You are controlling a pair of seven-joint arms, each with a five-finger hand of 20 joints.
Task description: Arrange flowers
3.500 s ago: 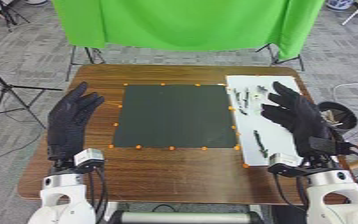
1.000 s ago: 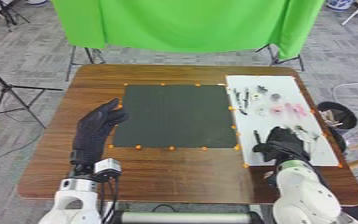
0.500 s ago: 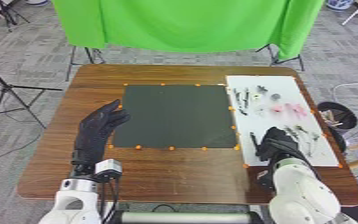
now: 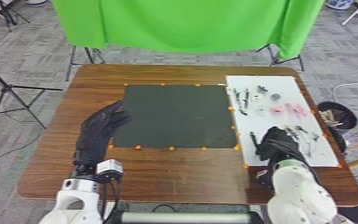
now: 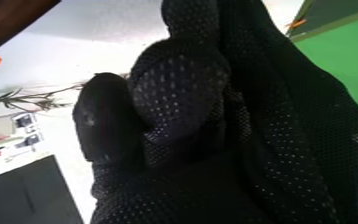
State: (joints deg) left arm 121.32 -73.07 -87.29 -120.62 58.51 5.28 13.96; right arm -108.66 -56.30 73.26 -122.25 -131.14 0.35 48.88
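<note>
Head view: right hand (image 4: pixel 278 142) over white board (image 4: pixel 257 121), finger state not determinable, dark stem (image 4: pixel 253 138) at its 10 o'clock side (pink flowers (image 4: pixel 300 108) farther, toward 12), left hand (image 4: pixel 97 131) relaxed, fingers extended.

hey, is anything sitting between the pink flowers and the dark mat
Yes: thin dark stems lie on the white board between the pink flowers and the dark mat. The right hand is nearer the robot, off that line.
</note>
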